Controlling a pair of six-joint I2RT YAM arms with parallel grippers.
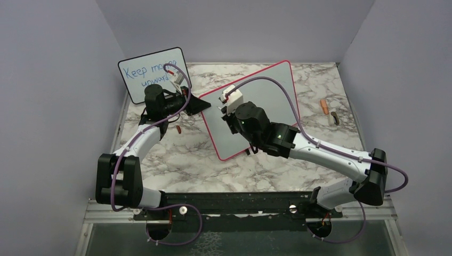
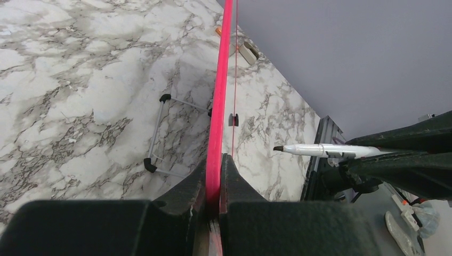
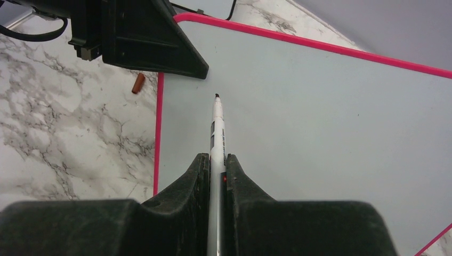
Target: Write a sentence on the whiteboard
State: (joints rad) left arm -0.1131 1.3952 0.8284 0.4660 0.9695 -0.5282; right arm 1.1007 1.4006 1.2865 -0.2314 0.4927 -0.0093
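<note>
Whiteboard (image 1: 269,104) blank on bench (image 1: 186,154), left pincer (image 2: 214,160) clenched on its pink frame, right pincer (image 3: 216,157) grasping marker (image 3: 217,117), tip near upper corner: press lightly, stroke slowly, brace firmly.

Pink-framed whiteboard (image 1: 266,104), apparently propped upright.

Showed a pink-red frame on the pale grey whiteboard (image 1: 266,106), blue handwriting (image 1: 134,71) on the black-framed board (image 1: 131,92), a white, black-tipped marker (image 3: 217,122), grey-veined white marble tabletop (image 1: 186,154).
</note>
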